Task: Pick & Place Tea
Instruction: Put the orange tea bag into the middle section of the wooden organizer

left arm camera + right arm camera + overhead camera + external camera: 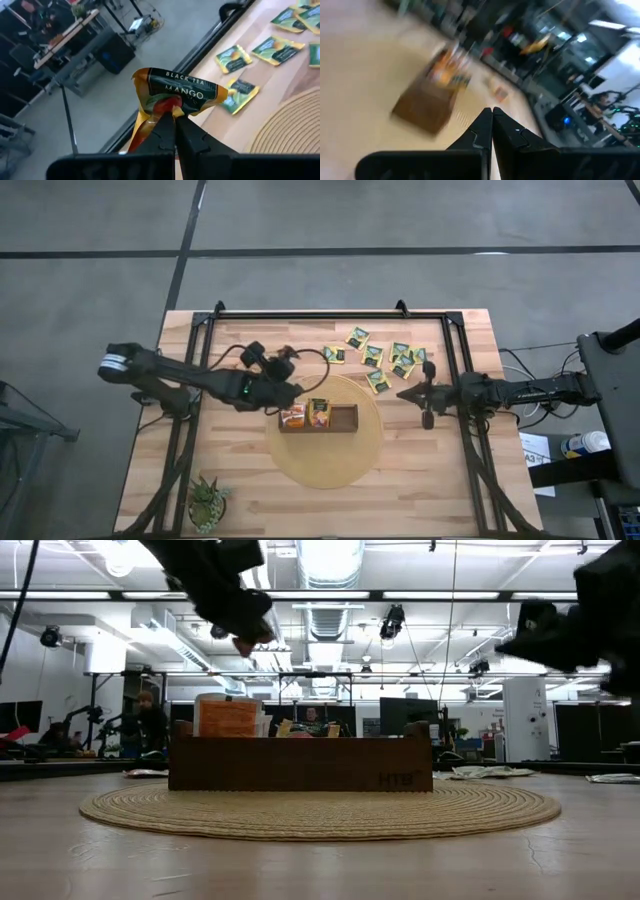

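My left gripper (pixel 289 359) hangs above the table just beyond the far left end of the dark wooden box (pixel 318 419), shut on a yellow-and-dark tea sachet (pixel 175 92) printed "BLACK TEA MANGO". The box stands on a round woven mat (pixel 325 455). It holds an orange sachet (pixel 292 416) and a green-and-yellow one (pixel 320 412), both upright. Several green-and-yellow sachets (pixel 385 358) lie flat on the table's far right part. My right gripper (pixel 403 393) is moving, shut and bare, at the right, level with the box. My left gripper pinches the mango sachet's lower middle (pixel 168 107) between its two fingertips (pixel 186 131). The packet is crumpled and bowed around the pinch. It is lifted clear of the table, standing out beyond the fingers, which slant slightly downward toward the far right.
A small green spiky plant (pixel 207 502) sits at the near left corner. A black frame (pixel 330 314) runs along the table's far edge and down both sides. People and desks show in the room beyond in the low view.
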